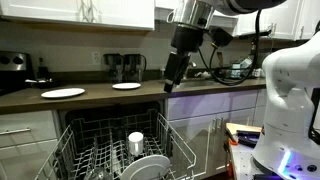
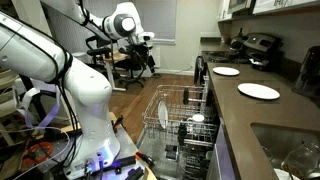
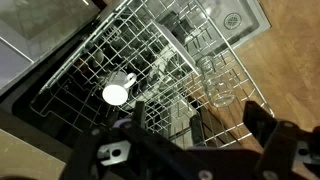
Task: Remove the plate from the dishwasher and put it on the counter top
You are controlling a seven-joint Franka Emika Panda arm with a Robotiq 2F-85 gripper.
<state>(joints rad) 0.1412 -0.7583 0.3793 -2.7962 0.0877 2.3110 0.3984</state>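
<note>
- The gripper (image 1: 169, 84) hangs at upper centre of the frame, above the open dishwasher (image 1: 80, 130), its fingers spread wide and holding nothing.
- The plate (image 1: 150, 167) stands among the dishwasher's tines at bottom centre, just below the white cup (image 1: 136, 140).
- The counter top (image 1: 100, 95) crosses mid-left and carries two white plates (image 1: 63, 93).

left white plate (image 1: 63, 93): lying flat, far left
right white plate (image 1: 126, 86): flat, before dark appliance (image 1: 125, 67)
white cup (image 1: 136, 138): upside down, near centre

Plate (image 1: 150, 168) cut off at btm edge in an ext. view.
</note>
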